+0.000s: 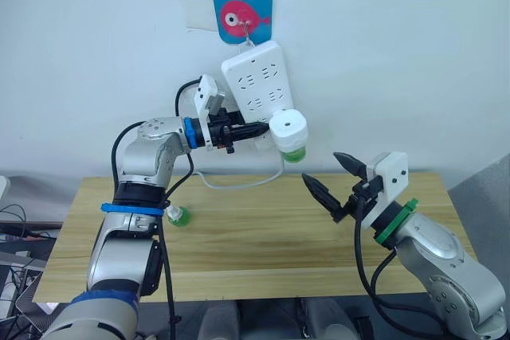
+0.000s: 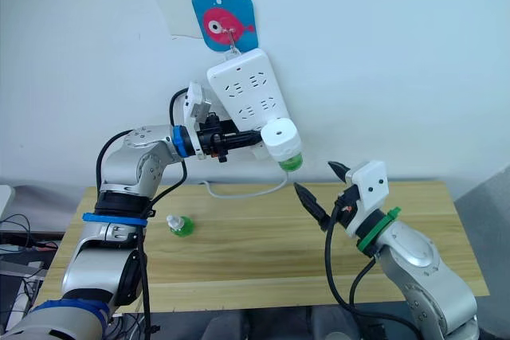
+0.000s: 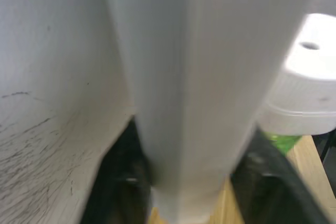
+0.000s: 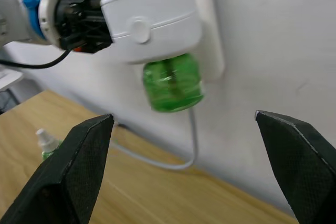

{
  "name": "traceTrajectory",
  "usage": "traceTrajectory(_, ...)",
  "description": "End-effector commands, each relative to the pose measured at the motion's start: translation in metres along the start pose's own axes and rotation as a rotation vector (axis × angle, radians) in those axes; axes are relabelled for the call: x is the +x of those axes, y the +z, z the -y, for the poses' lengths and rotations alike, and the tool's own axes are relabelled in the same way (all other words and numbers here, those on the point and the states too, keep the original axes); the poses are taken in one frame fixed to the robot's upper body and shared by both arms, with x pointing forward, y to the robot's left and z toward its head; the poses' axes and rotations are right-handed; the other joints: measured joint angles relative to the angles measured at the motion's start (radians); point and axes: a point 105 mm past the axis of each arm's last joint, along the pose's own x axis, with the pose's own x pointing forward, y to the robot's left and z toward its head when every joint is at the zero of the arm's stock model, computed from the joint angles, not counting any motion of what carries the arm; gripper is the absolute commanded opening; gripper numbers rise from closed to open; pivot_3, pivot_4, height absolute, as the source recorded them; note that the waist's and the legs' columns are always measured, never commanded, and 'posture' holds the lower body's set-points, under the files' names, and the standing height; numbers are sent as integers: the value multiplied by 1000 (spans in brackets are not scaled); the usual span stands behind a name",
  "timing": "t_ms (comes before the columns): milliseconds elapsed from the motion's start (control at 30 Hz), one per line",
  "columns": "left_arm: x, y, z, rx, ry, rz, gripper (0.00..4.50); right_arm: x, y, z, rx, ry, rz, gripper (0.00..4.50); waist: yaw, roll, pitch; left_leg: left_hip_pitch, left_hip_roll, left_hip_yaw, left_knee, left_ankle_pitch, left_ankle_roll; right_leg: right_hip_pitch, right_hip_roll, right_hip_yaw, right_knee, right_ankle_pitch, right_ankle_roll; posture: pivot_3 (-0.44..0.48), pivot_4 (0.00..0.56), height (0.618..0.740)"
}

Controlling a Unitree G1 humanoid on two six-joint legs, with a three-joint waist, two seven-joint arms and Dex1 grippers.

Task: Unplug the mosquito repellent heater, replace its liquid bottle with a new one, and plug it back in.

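Note:
The white mosquito repellent heater (image 1: 288,126) is plugged into the lower end of a white power strip (image 1: 256,77) hanging on the wall. A green liquid bottle (image 1: 294,154) is screwed in under the heater. My left gripper (image 1: 256,130) is shut on the strip's lower part, just left of the heater; in the left wrist view the strip (image 3: 194,87) sits between the black fingers. My right gripper (image 1: 320,166) is open, below and to the right of the heater, with nothing in it. A second small green bottle (image 1: 177,215) with a white cap lies on the wooden table (image 1: 263,244).
The strip hangs from a hook on a blue square sticker with a pink fish (image 1: 242,12). Its white cable (image 1: 239,183) loops down along the wall to the table's back edge. Black cables run along my left arm.

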Motion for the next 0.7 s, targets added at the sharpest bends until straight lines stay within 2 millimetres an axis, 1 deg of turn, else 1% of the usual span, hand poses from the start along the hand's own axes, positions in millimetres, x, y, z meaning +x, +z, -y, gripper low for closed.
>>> traceTrajectory(33, -1, 9, 2, 30, 4, 24, 1323, 3, 18, -6, -48, -17, 48, 4500, -2, 0, 0, 0, 0, 0, 0, 0, 0, 0, 0, 0, 0, 0, 0, -178, 222, 740)
traceTrajectory(100, -1, 10, 2, 29, 10, 28, 1323, 9, 24, -6, -64, -38, 58, 4500, -2, 1, 1, 0, 0, 1, 0, 0, 0, -1, 0, 1, 1, 0, 0, -178, 222, 740)
traceTrajectory(233, 4, 11, 3, 26, 17, 34, 1323, 24, 40, -12, -53, -51, 90, 4500, -2, 1, 1, 0, 0, 1, 0, 0, 0, -1, 0, 1, 1, 0, 0, -179, 221, 740)
traceTrajectory(367, 5, 10, 3, 24, 22, 37, 1323, 36, 48, -20, -33, -49, 98, 4500, 0, 1, 1, -1, 0, 1, 0, 0, 0, -2, 0, 1, 1, 0, 0, -188, 226, 740)
traceTrajectory(700, 6, 12, 0, 28, 44, 43, 1323, 52, 42, -21, -68, -60, 51, 4500, -1, 1, 1, -1, 0, 0, 0, 0, 0, -2, 0, 1, 2, 0, 0, -188, 234, 740)
